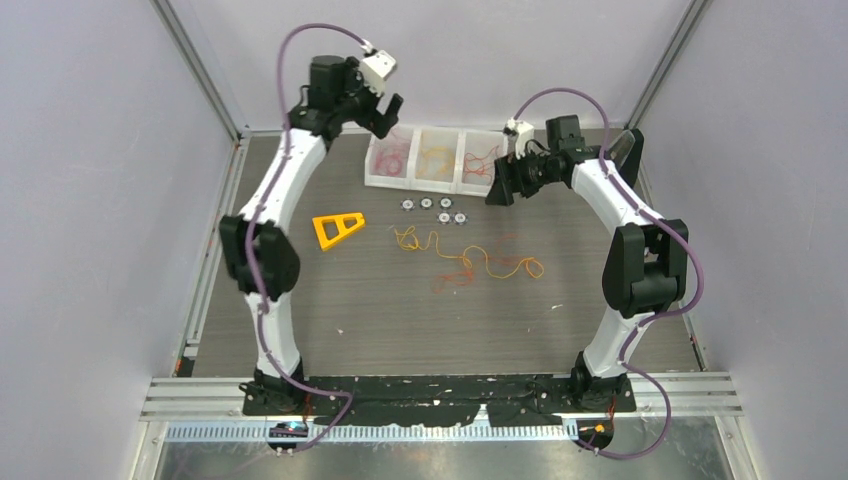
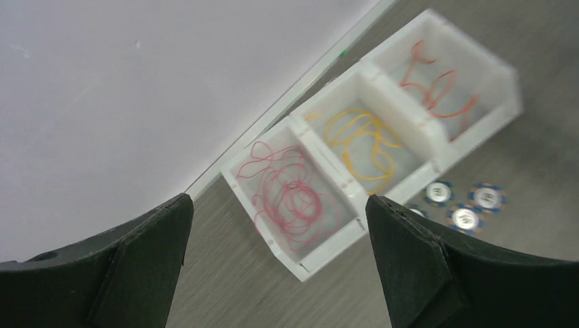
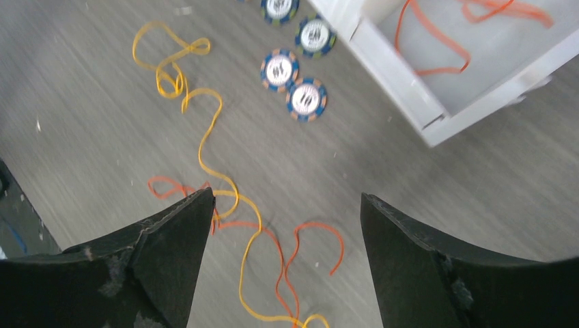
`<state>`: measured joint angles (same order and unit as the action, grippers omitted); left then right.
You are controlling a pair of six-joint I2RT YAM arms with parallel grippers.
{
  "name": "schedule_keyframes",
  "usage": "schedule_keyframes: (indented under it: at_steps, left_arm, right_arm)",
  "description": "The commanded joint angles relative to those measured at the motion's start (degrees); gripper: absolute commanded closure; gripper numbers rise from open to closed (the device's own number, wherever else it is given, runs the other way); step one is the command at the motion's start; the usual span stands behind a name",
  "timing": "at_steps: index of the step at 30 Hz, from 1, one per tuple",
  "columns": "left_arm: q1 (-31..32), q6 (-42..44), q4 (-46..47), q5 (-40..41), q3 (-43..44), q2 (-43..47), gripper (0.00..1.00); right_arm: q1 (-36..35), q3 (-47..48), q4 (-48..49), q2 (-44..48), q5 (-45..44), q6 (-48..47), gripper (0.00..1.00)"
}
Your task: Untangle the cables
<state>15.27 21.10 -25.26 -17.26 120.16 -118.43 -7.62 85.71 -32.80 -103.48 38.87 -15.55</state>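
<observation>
Top view: the loose cables [image 1: 470, 262] lie tangled mid-table, their long axis running left to right. They are nearer the right gripper [image 1: 500, 190] than the left gripper [image 1: 385, 108], which hangs over the white bins [image 1: 430, 186]. Left wrist view: jaws spread and empty, facing sorted strands in the bins. Right wrist view: jaws spread and empty, the tangle showing between the fingers, toward the left one.

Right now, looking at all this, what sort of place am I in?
Probably a robot test bench: a left arm and a right arm bolted to a table, boxed in by plain walls, with practice props laid out: loose cables, a white three-part tray, poker chips.
</observation>
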Motion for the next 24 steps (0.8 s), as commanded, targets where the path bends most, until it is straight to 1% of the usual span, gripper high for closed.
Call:
schedule_keyframes:
  at_steps: [1, 4, 5, 8, 10, 13, 17, 20, 22, 23, 24]
  left_arm:
    - [-2.89, -5.53, -0.12, -21.23, -10.35, 12.83, 0.0]
    - [-3.3, -8.37, 4.84, -24.96, -20.3, 19.37, 0.01]
    - [-3.31, -9.26, 6.64, -25.46, -23.6, 21.25, 0.0]
    - [-3.27, -11.84, 10.09, -25.51, -31.35, 26.62, 0.01]
    - [-3.31, -12.32, 10.63, -25.47, -34.92, 29.63, 0.0]
    - [-3.78, -12.37, 9.82, -25.36, -38.04, 33.41, 0.01]
    - [-5.98, -13.52, 8.94, -25.43, -40.47, 36.82, 0.0]
    - [-8.2, -15.1, 8.0, -25.27, -40.89, 38.41, 0.0]
    - [-9.71, -16.32, 7.91, -25.28, -41.14, 39.37, 0.01]
    - [-10.42, -17.26, 8.23, -25.28, -41.43, 39.9, 0.0]
    - [-11.26, -18.4, 9.23, -25.22, -41.77, 40.4, 0.01]
  right_arm:
    - [-3.0, 1.31, -11.11, 1.87, -1.49, -9.36, 0.17]
    - [-6.92, 0.58, -12.27, 1.04, -4.55, -10.68, 0.19]
    - [-9.27, 0.59, -11.84, 0.51, -6.25, -11.11, 0.19]
    - [-14.66, 1.84, -8.62, -1.4, -9.18, -11.24, 0.19]
    - [-17.32, 2.69, -5.21, -4.25, -11.01, -10.76, 0.19]
    - [-20.41, 5.47, -2.06, -8.87, -14.02, -11.49, 0.17]
    - [-23.75, 11.75, -1.82, -16.24, -15.45, -14.01, 0.15]
    - [-25.64, 16.12, -2.39, -21.19, -17.13, -16.55, 0.15]
    - [-25.98, 18.28, -3.84, -23.23, -17.46, -18.62, 0.2]
    - [-26.01, 19.12, -4.88, -23.64, -17.27, -19.07, 0.31]
    - [-26.04, 19.22, -5.29, -24.01, -17.08, -19.89, 0.38]
